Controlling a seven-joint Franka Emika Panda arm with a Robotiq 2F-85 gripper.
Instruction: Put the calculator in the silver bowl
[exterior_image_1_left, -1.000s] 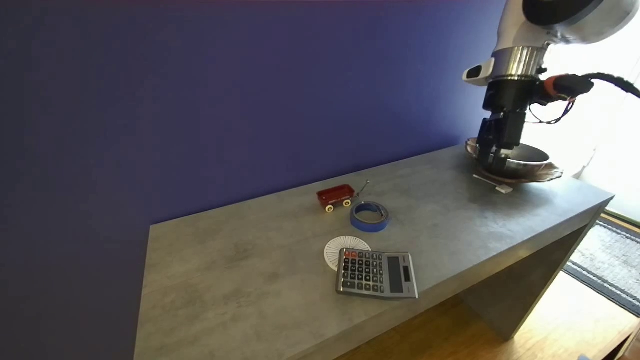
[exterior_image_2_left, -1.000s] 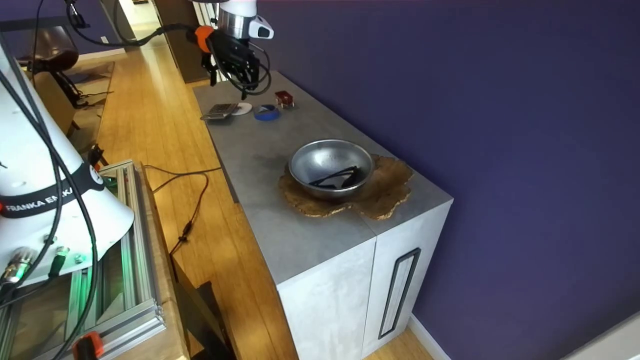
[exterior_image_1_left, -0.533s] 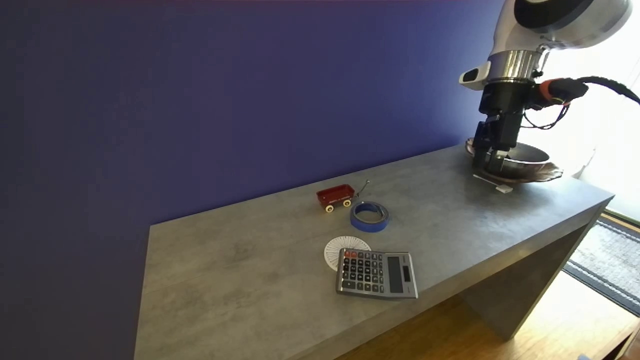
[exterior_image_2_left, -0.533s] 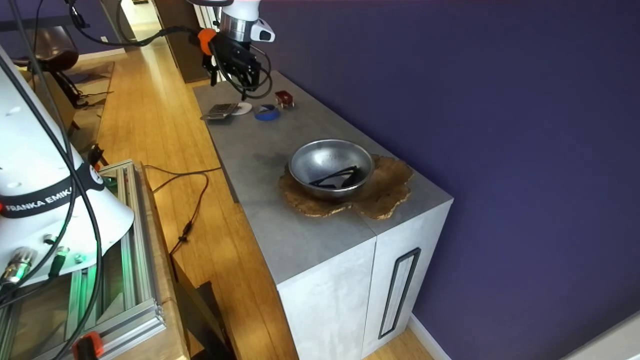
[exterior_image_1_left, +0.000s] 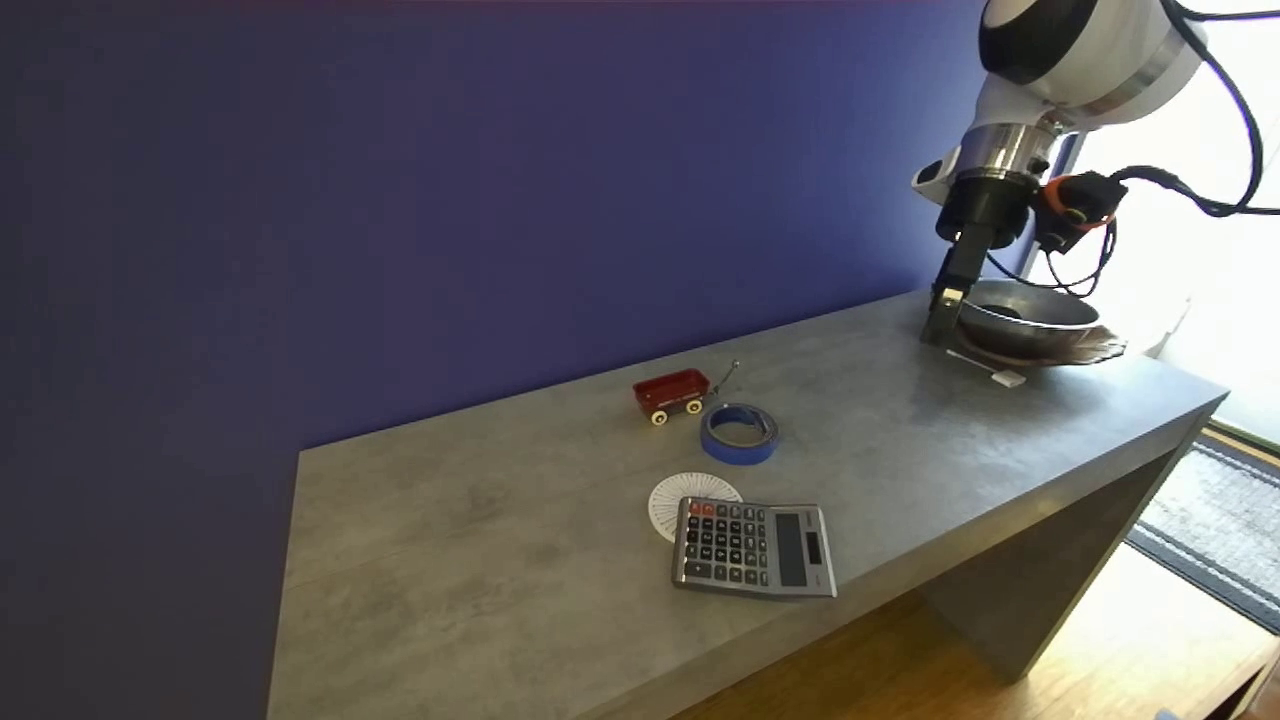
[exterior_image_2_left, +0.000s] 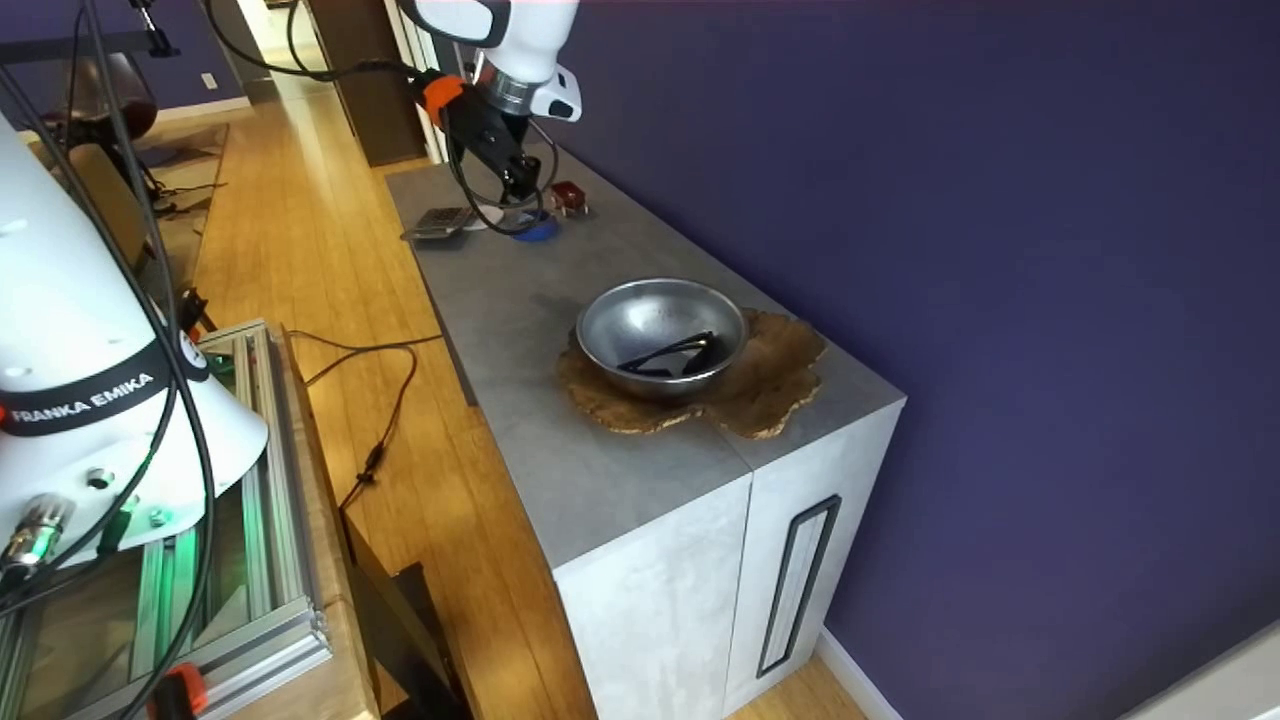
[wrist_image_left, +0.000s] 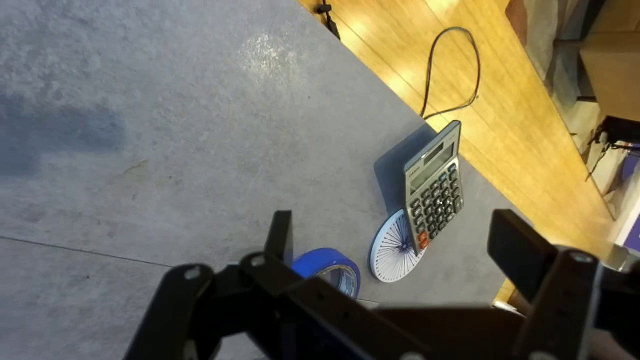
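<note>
The gripper (wrist_image_left: 394, 235) is held above the table (exterior_image_1_left: 480, 560), jaws spread wide, nothing clamped. The calculator (wrist_image_left: 434, 192) is found at the table's long outer edge, overlapping the white disc (wrist_image_left: 390, 257); its width should be straddled centrally, with no push toward that edge.

Grey calculator (exterior_image_1_left: 755, 548) face up, dark keys, two orange-red; shiny silver bowl (exterior_image_2_left: 640, 308) upright, well apart.
</note>
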